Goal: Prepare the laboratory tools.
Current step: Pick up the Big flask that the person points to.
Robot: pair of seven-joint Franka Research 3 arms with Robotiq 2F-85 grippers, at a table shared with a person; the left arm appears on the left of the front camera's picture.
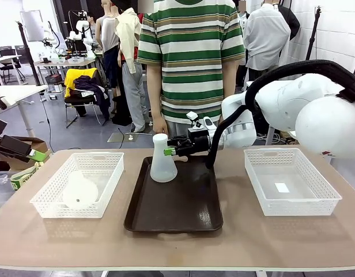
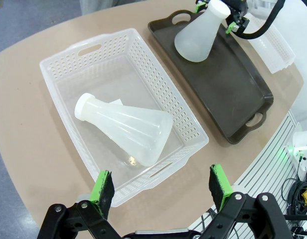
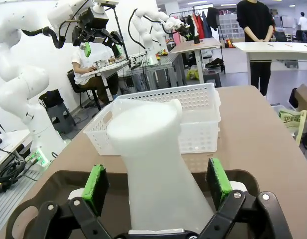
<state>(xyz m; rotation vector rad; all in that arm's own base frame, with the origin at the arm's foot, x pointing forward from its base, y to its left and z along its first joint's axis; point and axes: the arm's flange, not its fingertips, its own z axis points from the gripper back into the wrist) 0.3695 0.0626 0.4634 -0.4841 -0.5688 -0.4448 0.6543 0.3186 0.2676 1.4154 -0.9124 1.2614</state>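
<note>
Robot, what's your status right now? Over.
Right gripper open, straddling upright flask on tray. Left gripper open above second flask, lying in basket. Person's hand close beyond tray.

- Front view: fixed at the robot's edge of the surface, facing across it toward the person; covers the whole surface.
- Left wrist view: high above the left basket, angled down; shares the tray and upright flask with the front view.
- Right wrist view: low, close behind the upright flask, facing the left basket.
</note>
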